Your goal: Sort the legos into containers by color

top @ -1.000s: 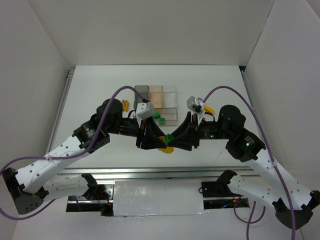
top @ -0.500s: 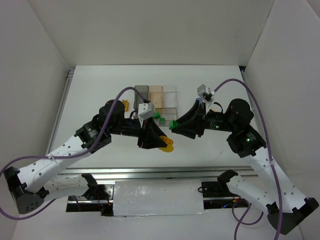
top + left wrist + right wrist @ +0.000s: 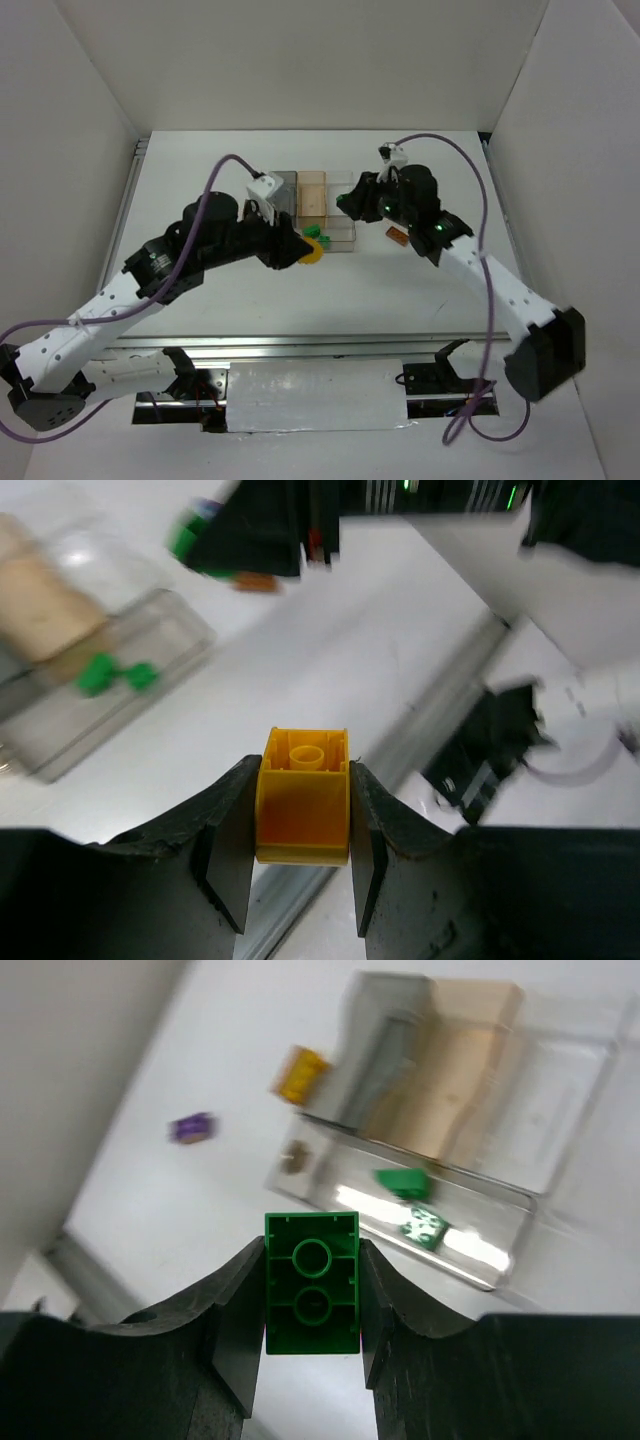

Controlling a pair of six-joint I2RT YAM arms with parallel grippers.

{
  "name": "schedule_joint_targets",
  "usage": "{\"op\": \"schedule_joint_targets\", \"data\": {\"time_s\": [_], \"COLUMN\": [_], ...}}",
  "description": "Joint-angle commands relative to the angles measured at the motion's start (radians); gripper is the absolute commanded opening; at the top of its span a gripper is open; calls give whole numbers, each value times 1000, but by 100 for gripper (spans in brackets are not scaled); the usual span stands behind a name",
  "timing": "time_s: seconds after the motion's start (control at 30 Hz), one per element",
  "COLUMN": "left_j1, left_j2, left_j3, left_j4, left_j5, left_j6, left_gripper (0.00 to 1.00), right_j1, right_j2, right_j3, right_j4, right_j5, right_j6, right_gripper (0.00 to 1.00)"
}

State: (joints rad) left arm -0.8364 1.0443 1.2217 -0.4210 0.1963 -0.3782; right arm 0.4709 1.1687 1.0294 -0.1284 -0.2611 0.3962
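White table (image 3: 200, 180): within the last second both arms swung from mid-table to the tray (image 3: 347, 243). Right gripper (image 3: 312, 1260) clamps a green brick (image 3: 312, 1305) over it; left gripper (image 3: 303, 780) clamps a yellow brick (image 3: 303, 825) at its near edge. Drop-offs probably next.

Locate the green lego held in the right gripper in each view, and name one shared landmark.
Top external: green lego, over the right end of the tray.
Left wrist: blurred green patch, top left.
Right wrist: lower centre.
Shared landmark: the tray, two green bricks inside.
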Motion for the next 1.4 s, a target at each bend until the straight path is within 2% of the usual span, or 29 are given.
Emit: {"op": "schedule_joint_targets", "data": {"time_s": [0.0, 0.07, 0.23, 0.33, 0.6, 0.83, 0.87, 0.93, 1.0, 1.23, 1.37], "left_j1": [8, 11, 20, 23, 42, 135, 148, 187, 210, 289, 309], "left_j2": [2, -21, -128, -127, -96, -35, -26, 8, 39, 126, 204], "left_j3": [157, 165, 114, 114, 79, 98, 101, 102, 102, 113, 156], "left_j4": [-257, -309, -288, -309, -289, -303, -299, -277, -249, -177, -136], "left_j5": [-539, -639, -679, -715, -739, -733, -718, -674, -646, -548, -525], "left_j6": [-148, -195, -217, -222, -255, -303, -301, -303, -297, -277, -251], "left_gripper": [0, 0, 0, 0, 0, 0, 0, 0, 0, 0, 0], "right_j1": [18, 40, 66, 77, 84, 92, 92, 92, 94, 92, 94], "right_j2": [187, 287, 411, 483, 560, 569, 574, 574, 569, 562, 572], "right_j3": [75, 116, 142, 181, 201, 173, 172, 161, 150, 132, 146], "right_j4": [-13, -10, 33, 15, 22, 46, 46, 56, 64, 76, 66], "right_j5": [273, 337, 395, 401, 384, 356, 353, 342, 330, 324, 327], "right_j6": [69, 76, 82, 82, 90, 95, 95, 93, 93, 86, 84], "right_gripper": [0, 0, 0, 2, 8, 14, 16, 35, 44, 49, 65]}}
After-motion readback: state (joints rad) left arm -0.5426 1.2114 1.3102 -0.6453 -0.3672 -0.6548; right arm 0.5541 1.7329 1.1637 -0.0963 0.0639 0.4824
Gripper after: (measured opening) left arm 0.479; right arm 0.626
